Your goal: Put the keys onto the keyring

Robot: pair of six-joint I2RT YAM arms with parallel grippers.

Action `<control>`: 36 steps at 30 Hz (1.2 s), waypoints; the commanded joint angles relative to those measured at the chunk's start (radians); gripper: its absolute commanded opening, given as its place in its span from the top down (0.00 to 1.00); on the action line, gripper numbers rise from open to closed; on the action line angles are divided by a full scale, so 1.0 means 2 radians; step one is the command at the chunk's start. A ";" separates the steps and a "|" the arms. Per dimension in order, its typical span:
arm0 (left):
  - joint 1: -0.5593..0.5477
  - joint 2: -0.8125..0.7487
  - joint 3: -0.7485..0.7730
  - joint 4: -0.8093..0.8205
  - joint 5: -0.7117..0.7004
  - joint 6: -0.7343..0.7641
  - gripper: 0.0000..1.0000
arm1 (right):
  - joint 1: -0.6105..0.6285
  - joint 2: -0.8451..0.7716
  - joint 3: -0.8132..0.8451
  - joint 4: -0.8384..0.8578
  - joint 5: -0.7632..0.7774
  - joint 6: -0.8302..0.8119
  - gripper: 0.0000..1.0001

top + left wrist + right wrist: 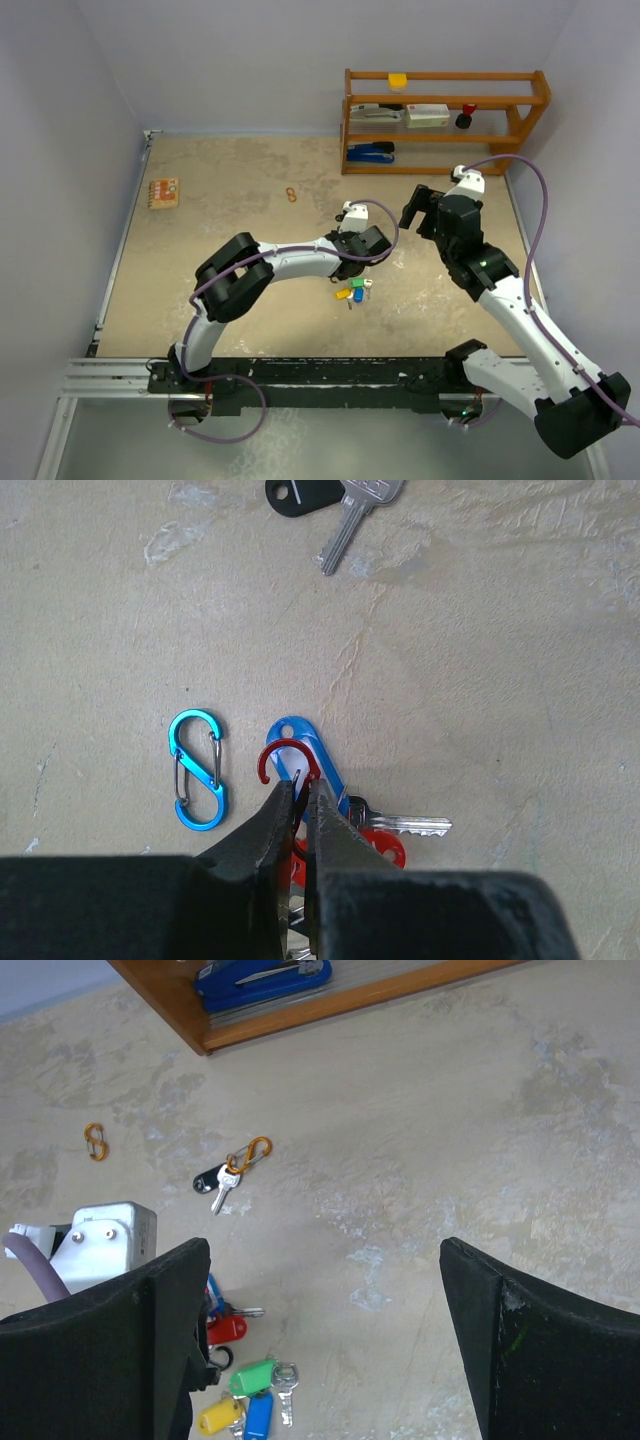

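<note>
Left end effector (302, 788) tight on red carabiner (288, 744), right end effector (325, 1260) wide; blue stapler (260, 975) in shelf (330, 1005)

Pale lilac-grey walls (250, 60) across the top and left of the frame, mottled beige tabletop (230, 200) filling the centre, wooden shelf rack (445, 75) at upper right, blue stapler (370, 152) on its lowest tier, yellow block (398, 80) on top, metal rail (100, 378) along the bottom edge, soft even light

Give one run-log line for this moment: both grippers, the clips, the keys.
left gripper: shut on red clip | right gripper: open, empty | blue clip: loose on table | keys: bunched near left gripper
</note>
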 commanded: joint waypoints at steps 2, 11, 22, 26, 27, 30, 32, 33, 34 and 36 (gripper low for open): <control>-0.004 0.000 0.020 0.003 -0.018 -0.001 1.00 | -0.003 -0.011 -0.005 0.011 0.011 0.003 0.00; -0.003 0.004 0.025 0.002 -0.024 -0.002 1.00 | -0.003 -0.014 -0.006 0.010 0.012 0.003 0.00; -0.002 0.013 0.031 0.001 -0.030 -0.004 1.00 | -0.004 -0.014 -0.007 0.011 0.012 0.002 0.00; -0.001 0.012 0.029 0.000 -0.034 -0.007 1.00 | -0.005 -0.013 -0.007 0.011 0.011 0.003 0.00; -0.001 0.012 0.029 0.000 -0.035 -0.007 1.00 | -0.005 -0.012 -0.007 0.012 0.012 0.003 0.00; -0.001 0.012 0.029 0.000 -0.039 -0.008 1.00 | -0.005 -0.012 -0.007 0.012 0.011 0.003 0.00; -0.001 0.012 0.029 0.000 -0.040 -0.010 1.00 | -0.006 -0.013 -0.007 0.012 0.011 0.003 0.00; -0.001 0.011 0.028 0.000 -0.042 -0.010 1.00 | -0.006 -0.013 -0.007 0.012 0.010 0.003 0.00; -0.001 0.012 0.028 0.000 -0.043 -0.011 1.00 | -0.006 -0.013 -0.007 0.012 0.011 0.002 0.00; 0.000 0.013 0.028 0.000 -0.046 -0.012 1.00 | -0.006 -0.013 -0.008 0.012 0.011 0.002 0.00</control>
